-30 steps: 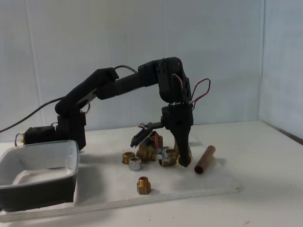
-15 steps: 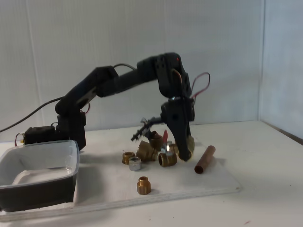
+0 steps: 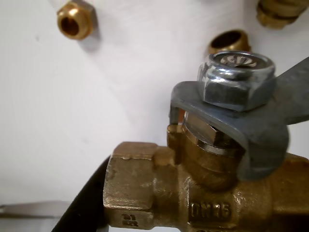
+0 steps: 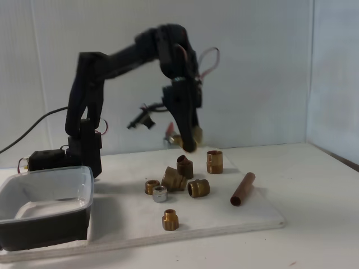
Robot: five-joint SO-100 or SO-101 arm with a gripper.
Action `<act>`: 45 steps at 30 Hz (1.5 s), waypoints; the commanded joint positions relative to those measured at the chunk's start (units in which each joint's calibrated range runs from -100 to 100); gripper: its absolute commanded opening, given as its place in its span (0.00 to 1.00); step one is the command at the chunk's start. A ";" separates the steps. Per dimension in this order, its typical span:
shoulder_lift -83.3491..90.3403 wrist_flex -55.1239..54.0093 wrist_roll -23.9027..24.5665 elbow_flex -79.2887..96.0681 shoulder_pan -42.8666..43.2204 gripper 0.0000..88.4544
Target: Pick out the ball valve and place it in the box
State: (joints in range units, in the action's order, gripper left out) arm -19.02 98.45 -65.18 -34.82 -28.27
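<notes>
The ball valve (image 4: 180,138) has been lifted off the pile and is now held tight in the gripper (image 4: 188,143), high above the other brass parts. It can next be carried left in the fixed view to the box (image 4: 33,227), which is well apart.

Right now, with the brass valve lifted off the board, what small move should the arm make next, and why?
Probably swing left in the fixed view, toward the clear plastic box. The black gripper holds the brass ball valve well above the loose brass fittings, so nothing appears to block the way, and the box sits at the board's left end.
</notes>
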 commanded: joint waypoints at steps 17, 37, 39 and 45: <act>31.78 0.00 -11.95 27.05 -7.60 0.28; 27.11 -5.08 -27.73 25.97 -22.14 0.28; 25.76 -6.11 -27.99 25.88 -23.32 0.28; 24.74 -5.68 -33.06 25.97 -28.19 0.28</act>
State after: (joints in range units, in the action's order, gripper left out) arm 5.12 92.95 -94.63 -6.95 -53.24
